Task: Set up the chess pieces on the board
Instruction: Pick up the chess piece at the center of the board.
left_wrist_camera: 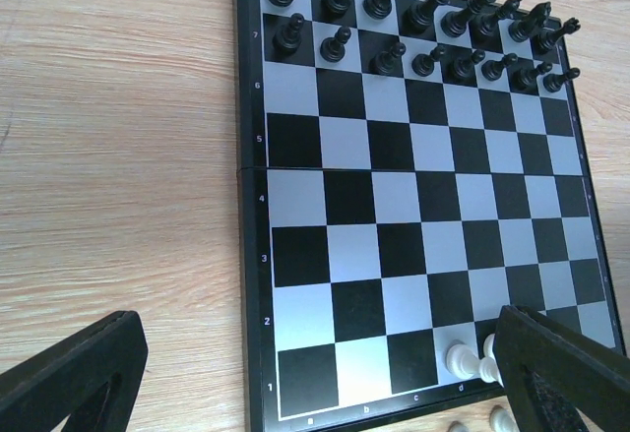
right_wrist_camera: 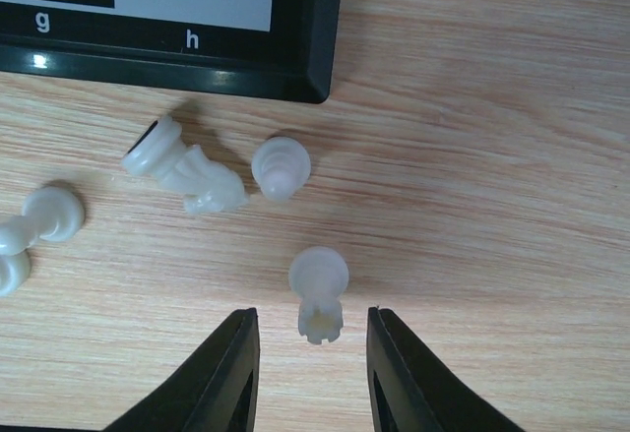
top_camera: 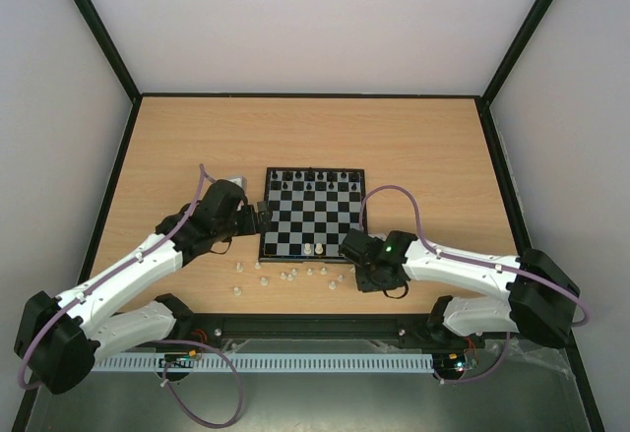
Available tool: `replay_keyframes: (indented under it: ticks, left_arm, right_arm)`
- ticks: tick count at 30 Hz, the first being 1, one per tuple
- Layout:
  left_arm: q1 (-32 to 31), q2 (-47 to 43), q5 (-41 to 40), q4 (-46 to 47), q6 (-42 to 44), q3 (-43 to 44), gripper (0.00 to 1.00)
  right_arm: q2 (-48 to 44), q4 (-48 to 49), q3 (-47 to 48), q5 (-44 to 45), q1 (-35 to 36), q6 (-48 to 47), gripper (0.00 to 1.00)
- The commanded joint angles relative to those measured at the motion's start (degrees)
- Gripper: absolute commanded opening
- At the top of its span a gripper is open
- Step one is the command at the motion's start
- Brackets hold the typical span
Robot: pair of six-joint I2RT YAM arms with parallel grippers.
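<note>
The board (top_camera: 335, 220) lies mid-table, with black chess pieces (top_camera: 310, 178) filling its two far rows and two white ones (top_camera: 313, 250) on its near row. More white pieces (top_camera: 290, 275) lie loose on the wood in front of it. In the right wrist view a white rook (right_wrist_camera: 318, 294) stands between the fingertips of my right gripper (right_wrist_camera: 312, 329), which is open with a gap on each side of the rook. My left gripper (left_wrist_camera: 320, 353) hangs wide open over the board's near left part (left_wrist_camera: 394, 216), holding nothing. The two white pieces (left_wrist_camera: 461, 358) stand beside its right finger.
A toppled white knight (right_wrist_camera: 187, 171), a pawn (right_wrist_camera: 281, 166) and further white pieces (right_wrist_camera: 44, 216) lie just off the board's h corner (right_wrist_camera: 295, 73). Black rails and white walls enclose the wooden table (top_camera: 423, 147).
</note>
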Motion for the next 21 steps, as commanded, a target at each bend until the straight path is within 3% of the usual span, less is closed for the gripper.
replay_keyframes:
  ticks: [1, 8, 21]
  left_arm:
    - [-0.23, 0.01, 0.37, 0.55, 0.38, -0.79, 0.99]
    - [-0.23, -0.34, 0.17, 0.49, 0.51, -0.68, 0.99]
    - [-0.27, -0.43, 0.34, 0.96, 0.42, -1.01, 0.99]
  right_arm:
    - [2.4, -0.44, -0.91, 1.5, 0.45, 1.28, 0.29]
    - [6.05, 1.0, 0.37, 3.12, 0.41, 0.73, 0.24]
    - [2.4, -2.18, 3.0, 4.78, 0.14, 0.29, 0.1]
